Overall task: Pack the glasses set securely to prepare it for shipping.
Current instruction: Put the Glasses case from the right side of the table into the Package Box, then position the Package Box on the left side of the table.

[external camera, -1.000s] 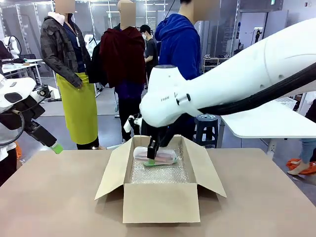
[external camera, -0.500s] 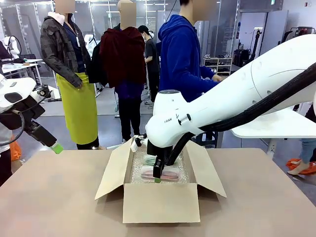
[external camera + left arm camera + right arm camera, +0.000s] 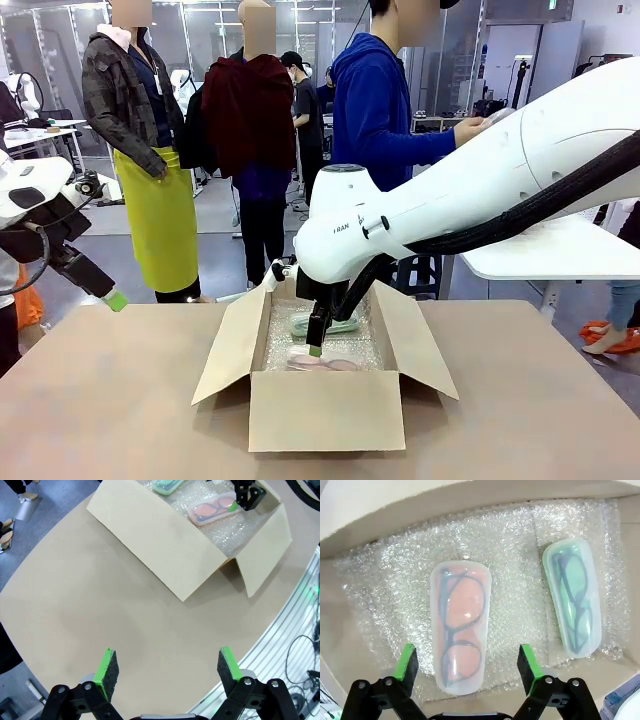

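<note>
So the right gripper (image 3: 466,660) hangs in the box (image 3: 325,410) with jaws wide. The pink case (image 3: 461,630) lies free on the bubble wrap (image 3: 515,545) by the box's front wall, and the green case (image 3: 572,597) is apart from it by the back wall. I'd lift straight up so the pads (image 3: 408,660) don't snag the wrap or nudge the case, and mind the flaps (image 3: 232,345). The left gripper (image 3: 165,667) is wide too, empty, by the table's (image 3: 100,605) left edge.

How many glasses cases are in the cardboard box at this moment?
2. The pale pink translucent oblong case lies on the bubble wrap beneath the open right end effector, nearer the robot; the mint green case lies apart, farther back.
</note>
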Tool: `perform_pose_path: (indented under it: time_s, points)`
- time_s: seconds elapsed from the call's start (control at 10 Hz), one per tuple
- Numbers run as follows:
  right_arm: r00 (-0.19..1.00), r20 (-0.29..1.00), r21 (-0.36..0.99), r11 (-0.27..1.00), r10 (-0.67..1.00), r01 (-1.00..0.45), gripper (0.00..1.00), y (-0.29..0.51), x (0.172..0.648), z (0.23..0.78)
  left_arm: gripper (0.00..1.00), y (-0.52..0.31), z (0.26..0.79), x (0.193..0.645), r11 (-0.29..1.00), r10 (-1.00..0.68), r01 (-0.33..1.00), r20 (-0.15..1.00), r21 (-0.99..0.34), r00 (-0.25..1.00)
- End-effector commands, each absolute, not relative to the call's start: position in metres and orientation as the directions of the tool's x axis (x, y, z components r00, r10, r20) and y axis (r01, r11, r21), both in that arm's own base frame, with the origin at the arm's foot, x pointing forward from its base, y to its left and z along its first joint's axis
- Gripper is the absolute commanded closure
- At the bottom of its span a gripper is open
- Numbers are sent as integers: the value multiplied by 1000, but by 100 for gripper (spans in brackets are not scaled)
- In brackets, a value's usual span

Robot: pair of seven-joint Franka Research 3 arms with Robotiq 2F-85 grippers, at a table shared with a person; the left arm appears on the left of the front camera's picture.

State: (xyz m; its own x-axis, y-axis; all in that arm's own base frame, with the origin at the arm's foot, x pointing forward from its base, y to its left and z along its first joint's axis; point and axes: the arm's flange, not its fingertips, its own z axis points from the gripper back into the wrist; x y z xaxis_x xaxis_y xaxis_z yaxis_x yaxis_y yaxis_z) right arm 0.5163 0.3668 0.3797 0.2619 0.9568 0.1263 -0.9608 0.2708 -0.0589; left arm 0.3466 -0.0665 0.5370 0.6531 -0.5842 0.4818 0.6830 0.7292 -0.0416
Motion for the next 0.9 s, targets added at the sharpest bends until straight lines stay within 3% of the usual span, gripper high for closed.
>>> perform_pose_path:
  time_s: [0.0,0.8]
  points:
    - [262,124,-51,270,957,-961,0,368,516,374,0,-65,538,347,723,-584,689,491,-47,646]
    - [262,124,-51,270,957,-961,0,368,516,374,0,-65,538,347,723,-584,689,491,-47,646]
